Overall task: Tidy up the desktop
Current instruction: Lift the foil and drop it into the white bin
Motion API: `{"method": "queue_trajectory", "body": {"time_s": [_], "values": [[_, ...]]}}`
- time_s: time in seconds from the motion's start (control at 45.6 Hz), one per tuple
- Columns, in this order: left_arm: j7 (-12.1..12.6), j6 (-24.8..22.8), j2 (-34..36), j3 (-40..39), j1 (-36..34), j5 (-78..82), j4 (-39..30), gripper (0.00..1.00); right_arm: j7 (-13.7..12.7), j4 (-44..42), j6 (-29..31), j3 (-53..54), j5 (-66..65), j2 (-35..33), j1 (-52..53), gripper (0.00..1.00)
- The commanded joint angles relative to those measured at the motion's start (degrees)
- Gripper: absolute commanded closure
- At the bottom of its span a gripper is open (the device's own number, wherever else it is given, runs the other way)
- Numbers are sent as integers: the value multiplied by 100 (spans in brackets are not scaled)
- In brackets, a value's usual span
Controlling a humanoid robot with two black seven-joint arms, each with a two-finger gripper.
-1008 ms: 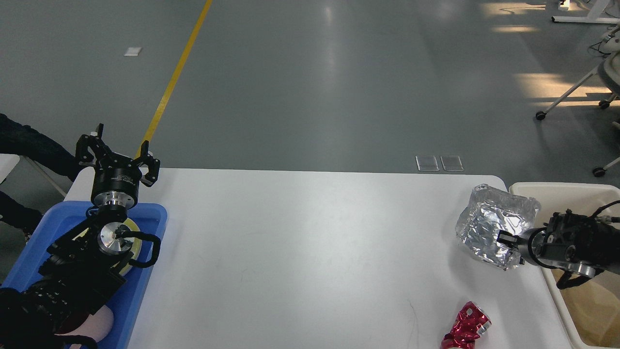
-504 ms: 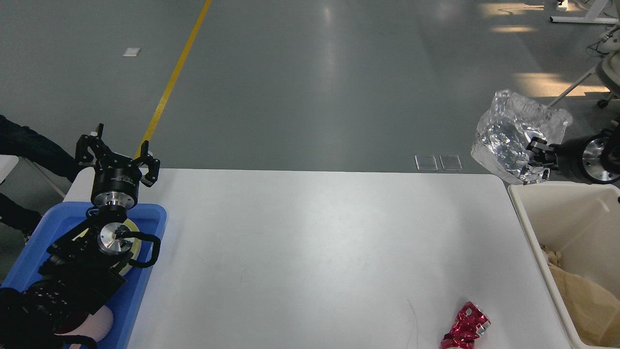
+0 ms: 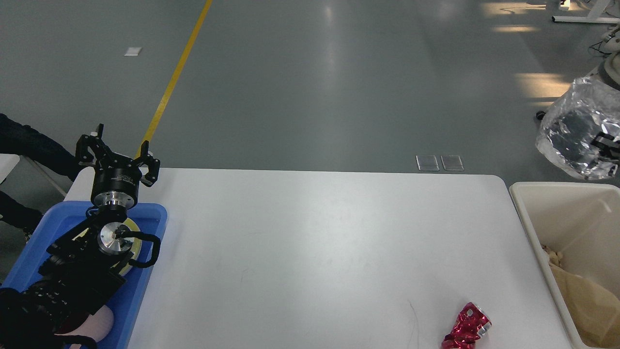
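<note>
Silver foil, crumpled into a loose bag [image 3: 576, 128], hangs in the air at the far right, above the back end of the cream bin [image 3: 562, 213] and clear of the table. The right gripper [image 3: 605, 141] shows only as a small dark part at the bag's right side by the picture edge, and its jaws are closed on the foil there.

On the other side, the left gripper [image 3: 117, 154] points away from the robot, over the table's far left corner, with its jaws spread wide and holding nothing. Its black arm runs back over a blue tray [image 3: 155, 218] on the left end of the table; a pale yellow round thing [image 3: 134, 246] lies in the tray, mostly hidden under the arm.

Between the two arms, the white table [image 3: 310, 252] fills the middle of the view, broad and smooth, with a few faint dark scuffs. A crushed red can [image 3: 466, 332] lies on it near the front right edge, well apart from the tray and close to the bin. The bin stands just beside the table's right end and holds some tan paper [image 3: 586, 310].
</note>
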Motion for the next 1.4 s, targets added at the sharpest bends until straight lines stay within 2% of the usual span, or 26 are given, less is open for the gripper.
{"method": "queue_trajectory", "body": {"time_s": [0.0,0.11,0.132,0.175,0.241,0.263,0.285,0.307,0.438,0.68,0.811,0.943,1.162,1.271,1.381], "values": [[0,0,-1,0,0,-3,1,4,28,-404,-90,116,39,-58,-1046,100],[0,0,-1,0,0,-3,1,4,29,-940,-99,292,39,-50,-1811,100],[0,0,-1,0,0,-3,1,4,29,-1080,-99,336,39,-41,-1978,93],[0,0,-1,0,0,-3,1,4,29,-1335,-99,424,39,-32,-2338,68],[0,0,-1,0,0,-3,1,4,29,-1713,-107,582,39,29,-2865,21],[0,0,-1,0,0,-3,-7,4,29,-1845,-107,643,39,73,-3032,10],[0,0,-1,0,0,-3,-7,4,29,-1959,-116,722,39,126,-3173,3],[0,0,-1,0,0,-3,1,4,29,-2039,-125,801,39,170,-3305,0],[0,0,-1,0,0,-3,1,4,29,-2180,-116,1057,39,328,-3825,0],[0,0,-1,0,0,-3,-7,4,29,-2084,-28,1048,39,706,-3606,0],[0,0,-1,0,0,-3,1,4,2,-1961,147,829,4,969,-2737,0],[0,0,-1,0,0,-3,1,4,-33,-1812,639,136,4,1443,-1700,0],[0,0,-1,0,0,-3,1,4,-24,-275,1131,-648,39,2024,67,0],[0,0,-1,0,0,-3,1,4,-24,482,1877,-920,39,2270,990,0],[0,0,-1,0,0,-3,-7,4,-15,763,3063,-1078,39,2420,1614,0]]}}
